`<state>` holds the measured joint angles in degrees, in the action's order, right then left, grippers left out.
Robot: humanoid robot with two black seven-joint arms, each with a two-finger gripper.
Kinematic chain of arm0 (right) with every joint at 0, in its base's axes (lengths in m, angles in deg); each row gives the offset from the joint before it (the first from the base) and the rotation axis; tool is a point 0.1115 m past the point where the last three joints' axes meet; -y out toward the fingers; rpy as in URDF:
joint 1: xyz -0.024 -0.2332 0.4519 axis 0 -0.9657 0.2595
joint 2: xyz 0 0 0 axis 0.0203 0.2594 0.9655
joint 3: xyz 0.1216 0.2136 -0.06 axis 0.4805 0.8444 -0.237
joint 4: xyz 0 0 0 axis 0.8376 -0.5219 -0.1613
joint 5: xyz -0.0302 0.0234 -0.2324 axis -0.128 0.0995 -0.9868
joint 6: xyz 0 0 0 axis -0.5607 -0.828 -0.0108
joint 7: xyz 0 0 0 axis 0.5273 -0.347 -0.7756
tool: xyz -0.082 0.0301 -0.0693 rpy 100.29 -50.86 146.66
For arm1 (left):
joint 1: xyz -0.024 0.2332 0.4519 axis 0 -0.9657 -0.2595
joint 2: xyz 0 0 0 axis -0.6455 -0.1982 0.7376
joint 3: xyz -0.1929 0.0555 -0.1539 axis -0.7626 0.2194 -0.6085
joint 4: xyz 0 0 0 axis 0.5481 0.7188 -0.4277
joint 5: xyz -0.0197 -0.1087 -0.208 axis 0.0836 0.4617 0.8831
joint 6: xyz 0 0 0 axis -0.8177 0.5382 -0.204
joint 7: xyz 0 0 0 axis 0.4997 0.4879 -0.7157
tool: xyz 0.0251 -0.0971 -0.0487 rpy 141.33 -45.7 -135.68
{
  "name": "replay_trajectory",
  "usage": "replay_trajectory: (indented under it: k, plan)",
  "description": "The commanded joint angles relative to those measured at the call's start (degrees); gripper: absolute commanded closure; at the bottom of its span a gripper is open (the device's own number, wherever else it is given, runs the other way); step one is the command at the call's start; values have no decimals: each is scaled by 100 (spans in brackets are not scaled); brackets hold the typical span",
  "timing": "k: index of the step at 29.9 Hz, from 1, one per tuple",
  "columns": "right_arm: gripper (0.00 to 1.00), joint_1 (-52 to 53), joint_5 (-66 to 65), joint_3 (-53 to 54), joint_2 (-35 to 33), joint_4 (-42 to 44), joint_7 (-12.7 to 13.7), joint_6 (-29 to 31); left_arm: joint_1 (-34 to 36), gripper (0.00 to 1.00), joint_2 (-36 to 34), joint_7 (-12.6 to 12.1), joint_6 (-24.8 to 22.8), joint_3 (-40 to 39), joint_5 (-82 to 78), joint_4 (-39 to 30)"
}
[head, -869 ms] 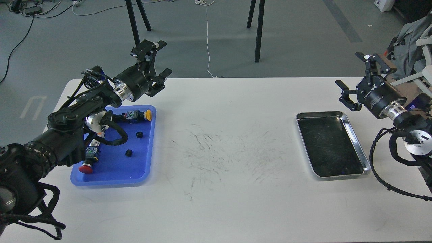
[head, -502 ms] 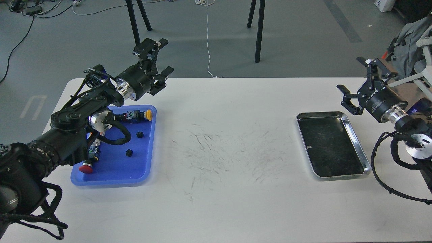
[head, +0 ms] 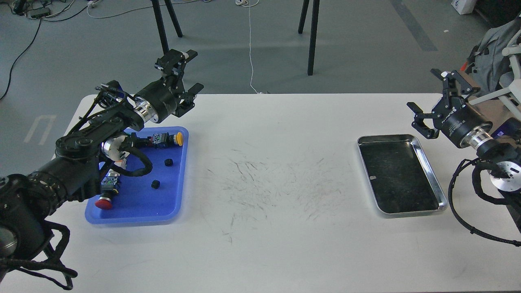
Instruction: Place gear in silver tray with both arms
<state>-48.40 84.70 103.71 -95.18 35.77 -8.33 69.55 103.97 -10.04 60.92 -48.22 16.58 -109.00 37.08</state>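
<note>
A white bench [head: 268,228] fills most of the view, its middle marked with dark scuffs [head: 276,187]. On its left side lies a blue plastic tray [head: 138,203]. In that tray rest a push-button with a yellow cap [head: 177,139] near the far edge and another with a red cap [head: 103,203] near the front-left corner. Beyond the bench, black stand legs [head: 311,36] rise from the grey floor [head: 358,44], with a white cable [head: 250,49] trailing between them. A grey backpack [head: 492,53] sits at far right.
</note>
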Motion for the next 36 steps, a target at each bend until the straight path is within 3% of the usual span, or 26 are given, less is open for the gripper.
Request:
replay_trajectory:
  k: [1,36]
  plan:
    - [2,-9,0,0,-2,-8,0,0,14,0,4,-39,18,61,18,8]
    - [2,-53,0,17,-46,18,0,0,-3,0,48,142,-44,87,-70,166]
